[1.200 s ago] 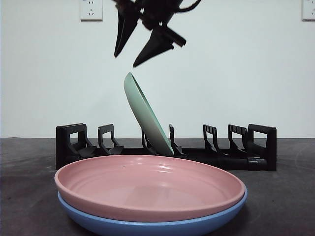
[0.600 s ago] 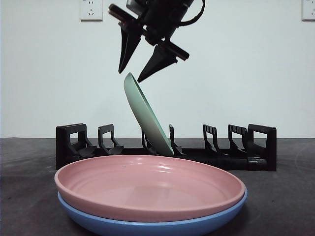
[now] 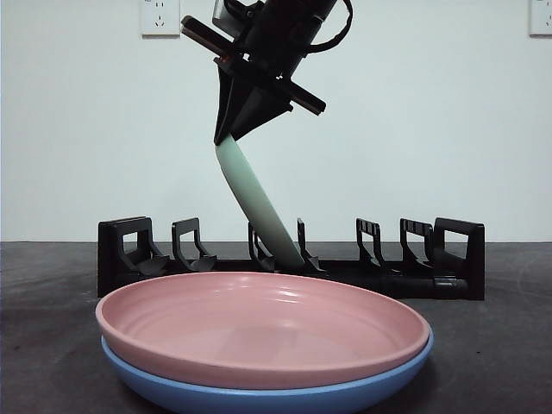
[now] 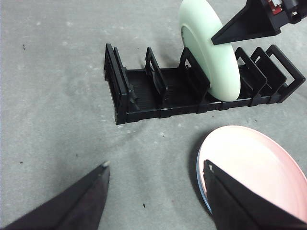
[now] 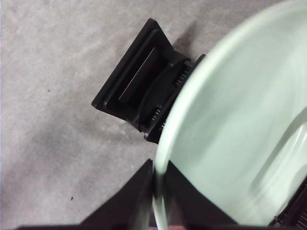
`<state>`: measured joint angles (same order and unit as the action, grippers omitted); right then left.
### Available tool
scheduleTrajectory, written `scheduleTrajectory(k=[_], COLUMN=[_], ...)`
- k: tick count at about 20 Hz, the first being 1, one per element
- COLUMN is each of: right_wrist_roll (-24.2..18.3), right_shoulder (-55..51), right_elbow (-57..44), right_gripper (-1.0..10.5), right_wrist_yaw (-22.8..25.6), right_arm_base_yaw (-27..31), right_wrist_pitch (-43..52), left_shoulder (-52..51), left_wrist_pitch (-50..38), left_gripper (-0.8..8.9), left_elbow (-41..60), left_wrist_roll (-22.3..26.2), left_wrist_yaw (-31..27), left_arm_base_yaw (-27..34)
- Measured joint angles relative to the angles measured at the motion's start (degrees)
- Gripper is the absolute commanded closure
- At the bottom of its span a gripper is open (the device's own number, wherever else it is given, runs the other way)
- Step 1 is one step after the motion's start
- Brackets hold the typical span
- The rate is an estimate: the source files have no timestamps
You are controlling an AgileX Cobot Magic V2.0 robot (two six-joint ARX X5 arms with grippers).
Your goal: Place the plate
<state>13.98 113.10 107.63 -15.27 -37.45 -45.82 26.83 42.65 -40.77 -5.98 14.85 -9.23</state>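
The right claw [image 3: 226, 138] has its two black jaws pinched on the top rim of the pale green plate [image 3: 255, 203], one jaw on each face, as the right wrist view shows with the rim running straight into the gap between them. Below the claw the plate leans at a slant, its lower edge seated in a middle slot of the black dish rack [image 3: 293, 259], so I'd judge this as the step of gripping the plate at the rack to lift it out, rather than seating it. The next move looks to call for lifting it up and out of the slot without dragging the rack. Nearer me than the rack, a pink plate [image 3: 259, 323] sits nested on a blue plate [image 3: 259, 398] on the table [image 3: 492, 345]. The left claw [image 4: 153, 191] hangs spread and empty, well apart from the rack.
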Motion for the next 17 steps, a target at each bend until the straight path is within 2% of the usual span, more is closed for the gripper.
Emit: scheduleTrajectory(k=[5,9,13,15,17], right_wrist_roll=[0.0,0.0,-0.7,-2.4,-4.9], right_shoulder=[-3.5,-8.2,-12.8,-15.7,-19.0], right_elbow=[0.0,0.2,0.2,0.2,0.2], right_gripper=[9.3,9.3,9.3,9.3,9.3], right_wrist_yaw=[-2.8,-9.2,-9.2,-8.6,-5.9], right_arm_base_yaw=[0.0,-0.1,-1.3,-2.4,-3.5], right_wrist_pitch=[-0.4,-0.7,-1.8,-3.2,-6.0], left_shoulder=[0.0,0.0,0.0,0.0,0.0], left_wrist_pitch=[0.0,0.0,0.0,0.0,0.0], left_gripper=[5.09,5.09,5.09,5.09,5.09], left_elbow=[0.0,0.0,0.0,0.0,0.0], left_wrist_roll=[0.0,0.0,0.0,0.0,0.0], left_wrist_yaw=[0.0,0.0,0.0,0.0,0.0], left_arm_base_yaw=[0.0,0.0,0.0,0.0,0.0])
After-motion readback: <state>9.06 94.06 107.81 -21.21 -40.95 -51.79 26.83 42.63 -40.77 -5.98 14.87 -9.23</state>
